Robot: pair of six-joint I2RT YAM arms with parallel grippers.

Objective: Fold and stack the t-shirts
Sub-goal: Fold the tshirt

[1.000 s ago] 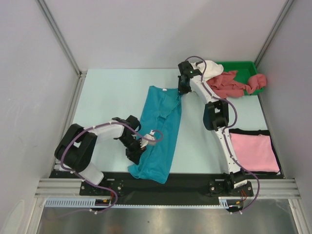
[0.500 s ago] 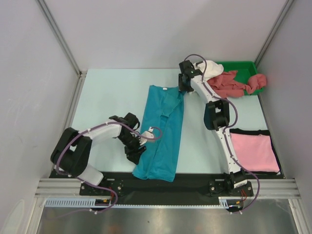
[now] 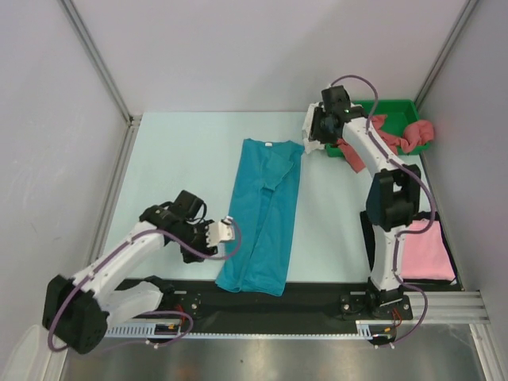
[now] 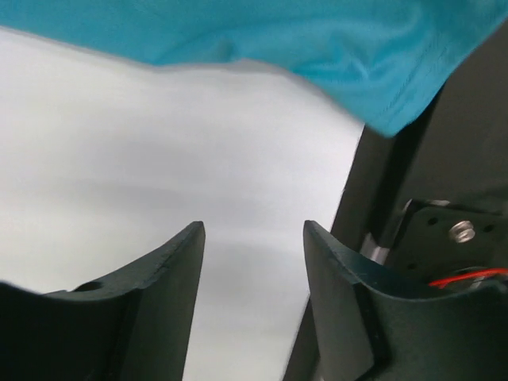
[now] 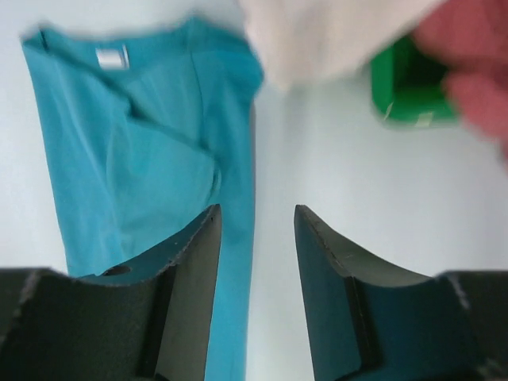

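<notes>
Two arms work over a pale worktop (image 3: 182,159) with walls around it. One teal-blue t-shirt (image 3: 263,214) lies flat near the middle, folded lengthwise into a long narrow strip. Its collar is at the far end, and its hem is at the near end, just reaching the black strip (image 3: 317,295) along the worktop's near edge. The left gripper (image 4: 254,230) sits low just beside the shirt's left edge, near the hem. Its jaws are spread with only bare worktop between them, and the teal cloth lies ahead of them, not in the gap. The right gripper (image 5: 257,210) is held over the far part of the worktop, between the shirt's collar end and the green tray (image 3: 397,107) in the far right corner. Its jaws are also spread and hold nothing. From its wrist, the collar with a small white label shows to the left, and a blurred white t-shirt (image 5: 333,32) hangs over the tray's near corner. Several dusty-red t-shirts (image 3: 409,136) are bunched in and over the tray, spilling past its right and front rims. One light pink t-shirt (image 3: 432,255) lies folded flat at the near right of the worktop, partly hidden behind the right arm and well apart from the teal one.
</notes>
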